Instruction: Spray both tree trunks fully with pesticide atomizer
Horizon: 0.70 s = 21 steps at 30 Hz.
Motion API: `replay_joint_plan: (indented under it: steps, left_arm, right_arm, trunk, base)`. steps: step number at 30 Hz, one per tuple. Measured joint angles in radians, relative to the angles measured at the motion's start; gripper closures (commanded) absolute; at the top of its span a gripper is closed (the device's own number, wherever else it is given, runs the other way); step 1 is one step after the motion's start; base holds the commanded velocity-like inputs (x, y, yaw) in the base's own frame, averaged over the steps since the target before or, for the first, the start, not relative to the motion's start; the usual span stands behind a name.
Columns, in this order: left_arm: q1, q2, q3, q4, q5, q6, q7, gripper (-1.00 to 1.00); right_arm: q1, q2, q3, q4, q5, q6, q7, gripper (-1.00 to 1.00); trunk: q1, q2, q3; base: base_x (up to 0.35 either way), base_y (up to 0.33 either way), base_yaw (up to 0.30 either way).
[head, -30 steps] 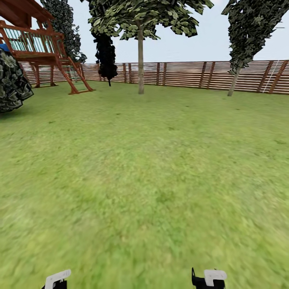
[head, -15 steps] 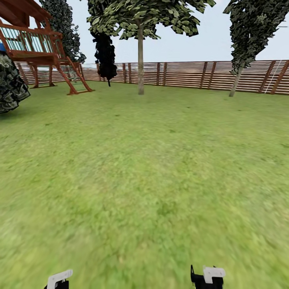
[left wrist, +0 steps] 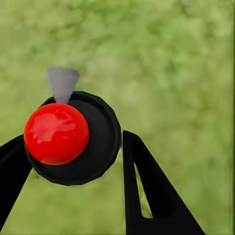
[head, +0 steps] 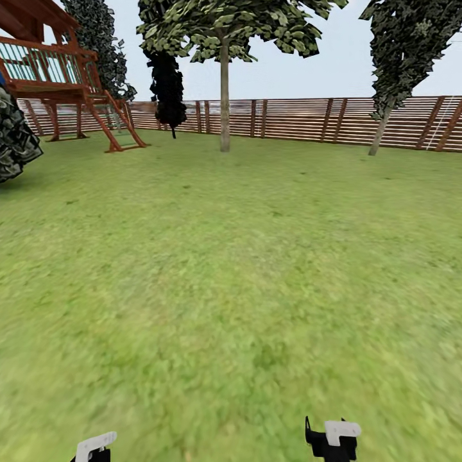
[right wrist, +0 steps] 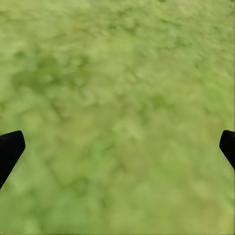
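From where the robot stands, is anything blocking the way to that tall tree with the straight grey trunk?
Nothing visible does: open green lawn runs up to the straight grey-brown tree trunk. The wooden play tower stands off to the left.

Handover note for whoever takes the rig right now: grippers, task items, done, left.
Left gripper: shut on the small black pesticide atomizer with a red ball top.
Right gripper: open, nothing between its fingers, over the green lawn.
Straight grey-brown tree trunk stands far ahead near the slatted wooden fence; a leaning trunk at far right.
Done: atomizer picked up.
Left: drive to the trees, spray both trunks.
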Motion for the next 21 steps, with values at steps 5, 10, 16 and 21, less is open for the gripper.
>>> replay_joint_plan:
  steps: [5, 10, 16, 21]
  left_arm:
    - [0.0, 0.001, 0.001, 0.0, 0.0, 0.001, 0.0, 1.0]
    - [0.0, 0.004, 0.0, 0.0, 0.0, 0.001, 0.0, 1.0]
    - [0.0, 0.004, 0.0, 0.0, 0.0, 0.001, -0.001, 1.0]
    - [0.0, 0.004, 0.0, 0.0, 0.0, 0.001, -0.001, 1.0]
  right_arm:
    - [0.0, 0.003, -0.002, 0.0, -0.003, 0.0, -0.001, -1.0]
    - [0.0, 0.003, -0.002, 0.0, -0.002, 0.0, -0.001, -1.0]
    - [0.0, 0.004, 0.0, 0.001, -0.002, 0.0, -0.001, -1.0]
    - [0.0, 0.003, -0.001, 0.002, -0.002, 0.0, -0.001, -1.0]
  trunk:
    - [0.0, 0.0, 0.0]
    - [0.0, 0.0, 0.0]
    - [0.0, 0.0, 0.0]
    - [0.0, 0.0, 0.0]
  base:
    - [0.345, 0.0, 0.0]
    - [0.345, 0.0, 0.0]
    - [0.345, 0.0, 0.0]
    - [0.345, 0.0, 0.0]
